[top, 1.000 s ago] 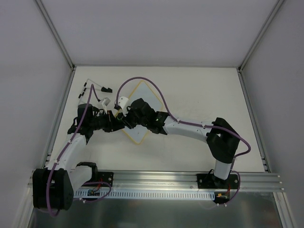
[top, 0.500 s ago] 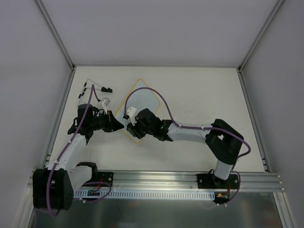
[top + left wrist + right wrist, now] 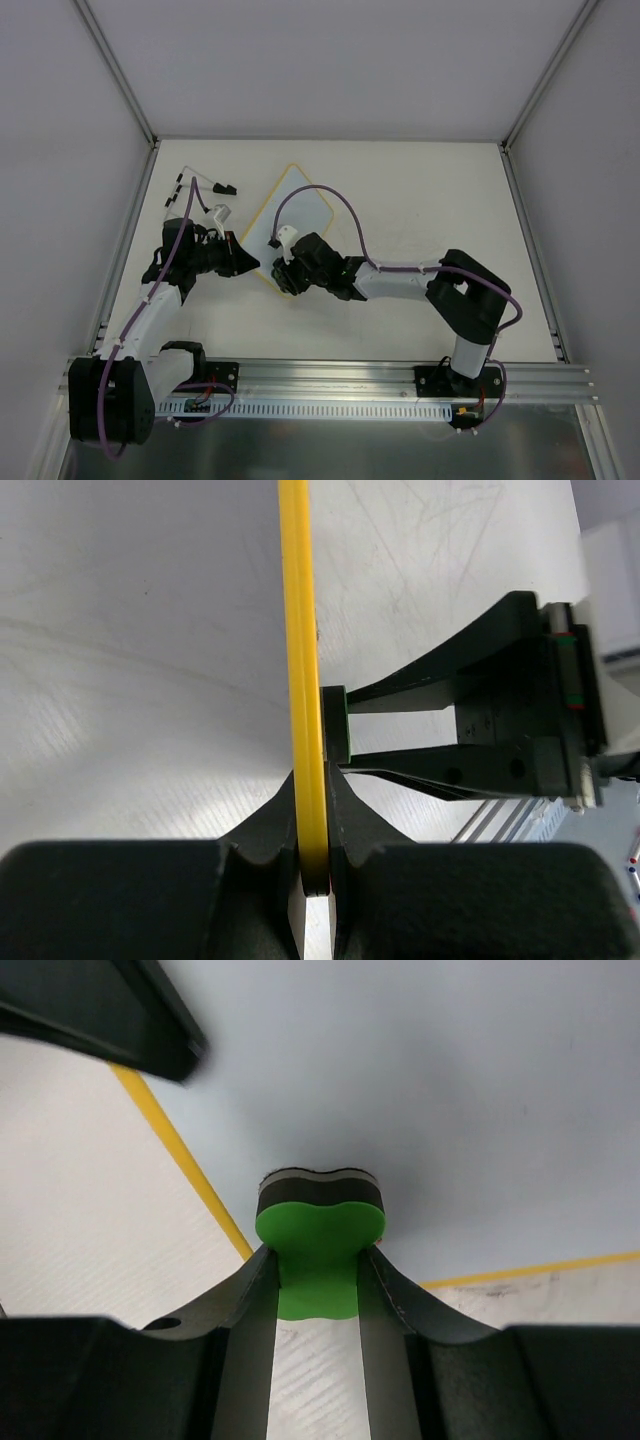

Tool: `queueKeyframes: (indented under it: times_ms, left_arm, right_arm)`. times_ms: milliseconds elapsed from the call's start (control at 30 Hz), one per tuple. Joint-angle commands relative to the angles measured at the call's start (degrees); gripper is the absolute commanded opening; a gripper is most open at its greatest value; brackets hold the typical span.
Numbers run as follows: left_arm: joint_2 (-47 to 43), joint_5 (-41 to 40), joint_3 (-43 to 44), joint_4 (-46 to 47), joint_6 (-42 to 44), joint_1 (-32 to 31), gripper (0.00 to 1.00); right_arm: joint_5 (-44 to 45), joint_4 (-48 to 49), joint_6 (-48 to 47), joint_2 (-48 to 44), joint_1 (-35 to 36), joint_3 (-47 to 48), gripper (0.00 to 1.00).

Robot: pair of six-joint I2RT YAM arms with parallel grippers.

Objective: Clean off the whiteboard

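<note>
Right wrist view: my right jaws pinch the eraser (image 3: pixel 319 1245) against the whiteboard (image 3: pixel 480 1090); my left jaws clamp its rim. Hard wiping could twist it loose.

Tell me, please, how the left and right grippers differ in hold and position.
The left gripper clamps the whiteboard by its yellow rim; the right gripper clamps the green eraser. The left one sits at the board's edge; the right one sits over the board's white face, eraser against it. Both are shut on something.
</note>
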Motion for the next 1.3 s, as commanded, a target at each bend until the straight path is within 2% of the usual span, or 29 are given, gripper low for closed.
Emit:
queueKeyframes:
  times_ms: [0,233,367,667,867,1000,1267]
  left_arm:
    - [-1.95,7.08,1.84,4.12,-0.30,-1.03,0.00]
    - [-1.86,7.16,1.84,4.12,-0.30,-1.03,0.00]
    - [-1.86,7.08,1.84,4.12,-0.30,-1.03,0.00]
    - [-2.21,6.99,1.84,4.12,-0.30,-1.03,0.00]
    - [-2.30,6.99,1.75,4.12,-0.48,-1.03,0.00]
    - [-2.04,7.43,1.75,4.12,-0.57,-1.03,0.00]
    - [-1.86,7.87,1.66,4.12,-0.74,-1.03,0.00]
  right_arm:
    - [-0.59,4.42,7.57,2.51,-1.42,-5.01,0.00]
    - [-1.65,8.39,16.80,2.86,-5.63,-9.86,0.00]
    - [-1.91,8.48,19.35,3.30,-6.52,-9.95,0.00]
    - [0.98,10.49,31.64,2.52,-8.63,-10.83,0.00]
    - [1.60,16.73,39.74,2.69,-8.46,-9.33,0.00]
    - [1.87,24.88,47.90,3.48,-7.14,-9.60,0.00]
    - [-1.82,35.01,51.88,6.29,-4.85,-5.91,0.00]
